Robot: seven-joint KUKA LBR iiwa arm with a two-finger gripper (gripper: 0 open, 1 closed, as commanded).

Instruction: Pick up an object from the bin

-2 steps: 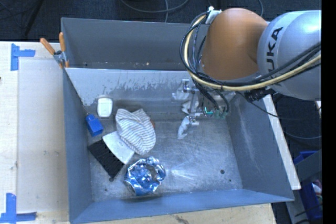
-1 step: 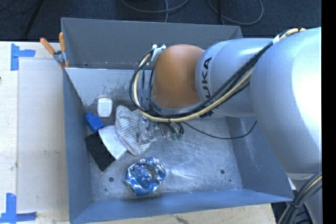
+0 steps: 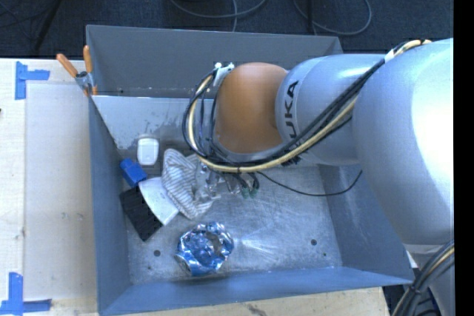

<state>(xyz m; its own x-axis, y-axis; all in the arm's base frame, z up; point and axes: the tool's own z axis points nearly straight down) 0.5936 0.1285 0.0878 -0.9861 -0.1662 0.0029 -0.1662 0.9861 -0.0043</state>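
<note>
Hand point(image 3: 212, 187), its grip unclear, over a crumpled grey-and-white checked cloth point(image 3: 178, 175), mid-left of the bin point(image 3: 109, 233).

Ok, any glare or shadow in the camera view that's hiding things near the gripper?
Camera view: the arm shades the gripper and the near edge of the grey-patterned cloth, so the detail there is dim. In the same view, the crinkled blue wrapper at the front throws small glints, and a pale sheen lies on the bin floor to its right, hiding nothing.
</note>
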